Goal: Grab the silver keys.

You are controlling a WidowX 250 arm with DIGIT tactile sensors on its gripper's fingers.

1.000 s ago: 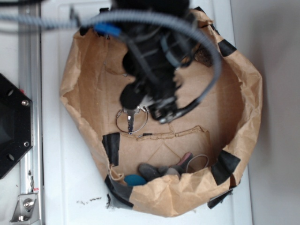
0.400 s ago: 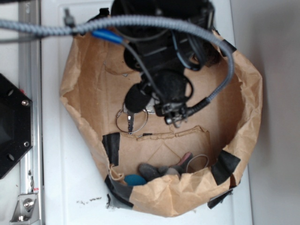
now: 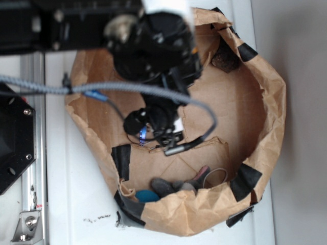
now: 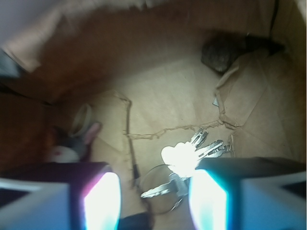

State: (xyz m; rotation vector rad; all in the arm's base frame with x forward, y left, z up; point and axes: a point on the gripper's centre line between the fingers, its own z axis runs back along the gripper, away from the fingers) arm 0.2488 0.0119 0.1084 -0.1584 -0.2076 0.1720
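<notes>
The silver keys (image 4: 184, 154) lie on the brown paper floor of the bag, a shiny bunch with one key (image 4: 160, 190) inside a thin wire ring. In the wrist view my gripper (image 4: 156, 203) is open and hangs just above them. The bunch sits between the two glowing fingers, close to the right finger (image 4: 207, 199) and farther from the left one (image 4: 101, 201). Nothing is held. In the exterior view the gripper (image 3: 167, 142) and arm cover nearly all of the keys.
The crumpled brown paper bag (image 3: 265, 102) with black tape patches walls the space on all sides. A dark lump (image 3: 226, 58) sits at the far right. Grey, blue and pink scraps (image 3: 176, 186) and a tan rubber band (image 3: 214, 176) lie near the front wall.
The arm has come down a little and turned slightly. The gripper now sits over the keys, which lay partly covered by it in the earlier frames.
</notes>
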